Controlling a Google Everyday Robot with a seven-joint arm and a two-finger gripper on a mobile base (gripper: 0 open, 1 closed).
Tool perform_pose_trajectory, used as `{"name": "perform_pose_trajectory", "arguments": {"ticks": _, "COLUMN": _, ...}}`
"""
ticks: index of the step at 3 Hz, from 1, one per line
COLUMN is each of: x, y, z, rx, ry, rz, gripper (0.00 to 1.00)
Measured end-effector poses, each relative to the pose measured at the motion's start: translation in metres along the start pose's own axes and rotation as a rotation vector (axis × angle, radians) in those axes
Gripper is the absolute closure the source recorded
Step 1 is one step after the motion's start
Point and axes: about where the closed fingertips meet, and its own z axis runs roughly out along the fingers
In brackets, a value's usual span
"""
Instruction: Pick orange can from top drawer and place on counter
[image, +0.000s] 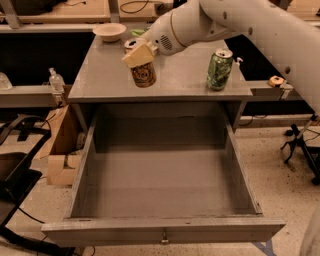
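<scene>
I have the gripper over the left half of the counter, nearer the front edge than the back. It is closed on the upper part of the orange can. The tan fingers sit below the can's rim and leave its top in view.

What matters for the next move is that the can is tilted in the claw with its top leaning left. Its base is over the counter surface, a little back from the front edge. I cannot tell from this view whether the base is actually resting on the wood. There is only one arm, and it reaches in from the front right and crosses above the counter.

The top drawer is pulled fully out toward me below the front edge, and I see nothing inside it. I judge the lift out of the drawer done and only the set-down and release left.

The green can stands near the front right corner, well apart from the orange can. A bowl sits by the back left corner. Neither is close enough to crowd a straight-down placement. A straight-up retreat should also avoid tipping the can.
</scene>
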Motion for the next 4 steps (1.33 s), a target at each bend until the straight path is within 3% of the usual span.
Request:
{"name": "perform_pose_trajectory", "arguments": {"ticks": 2, "x": -0.035, "y": -0.049, "z": 0.083, "rx": 0.015, "ry": -0.183, "rz": -0.008, "gripper": 1.0}}
{"name": "perform_pose_trajectory", "arguments": {"ticks": 3, "x": -0.038, "y": -0.064, "z": 0.128, "rx": 0.009, "ry": -0.194, "rz": 0.024, "gripper": 1.0}}
{"name": "perform_pose_trajectory", "arguments": {"ticks": 4, "x": -0.021, "y": -0.073, "z": 0.158, "rx": -0.008, "ry": -0.165, "rz": 0.111, "gripper": 1.0}}
